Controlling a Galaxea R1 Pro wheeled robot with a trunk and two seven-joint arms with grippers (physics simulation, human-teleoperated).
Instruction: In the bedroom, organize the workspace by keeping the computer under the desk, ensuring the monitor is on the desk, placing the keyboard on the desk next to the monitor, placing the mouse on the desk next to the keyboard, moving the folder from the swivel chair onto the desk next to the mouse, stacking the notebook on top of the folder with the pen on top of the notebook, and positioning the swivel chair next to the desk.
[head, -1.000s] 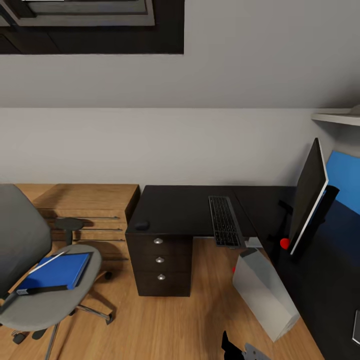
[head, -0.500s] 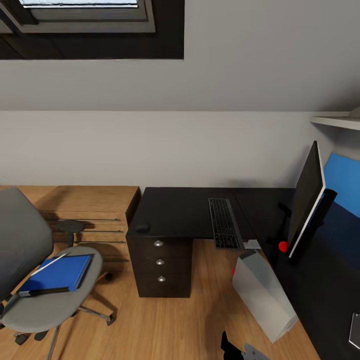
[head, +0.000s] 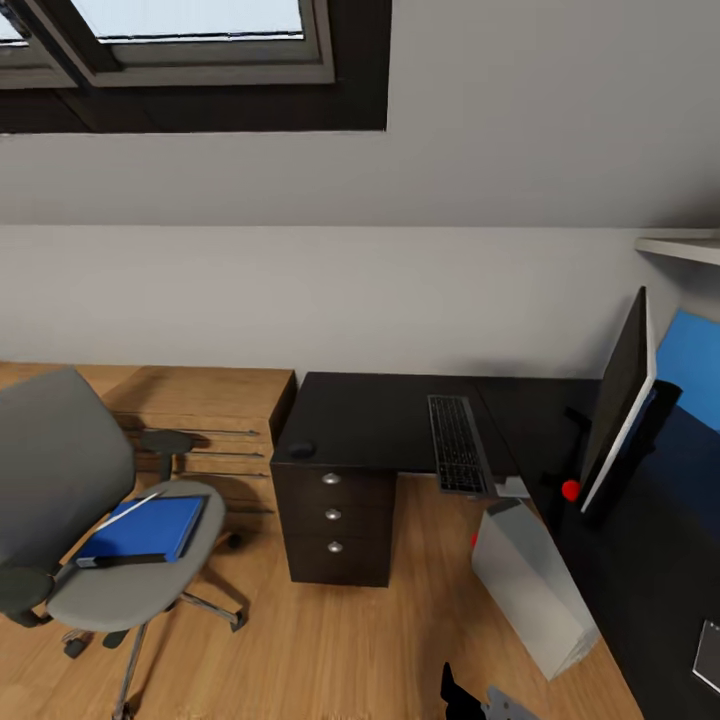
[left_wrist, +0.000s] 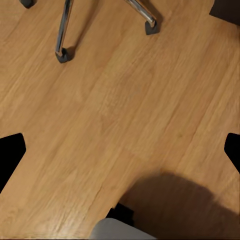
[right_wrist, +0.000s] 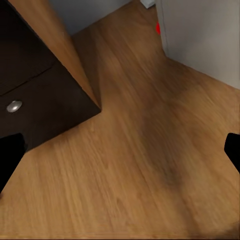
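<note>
The keyboard, mouse and monitor already sit on the black worktop; the computer stands on the floor beside it; the blue folder lies on the swivel chair, not yet moved. Both tools hang wide open over bare floor, holding nothing.

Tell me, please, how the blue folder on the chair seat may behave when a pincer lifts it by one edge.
The folder looks flat and thick like a binder, so it is probably stiff, not floppy. It lies on the swivel chair, which stands on wheels, so a push may roll or turn the chair. A thin white piece sticks out and might slip free.
</note>
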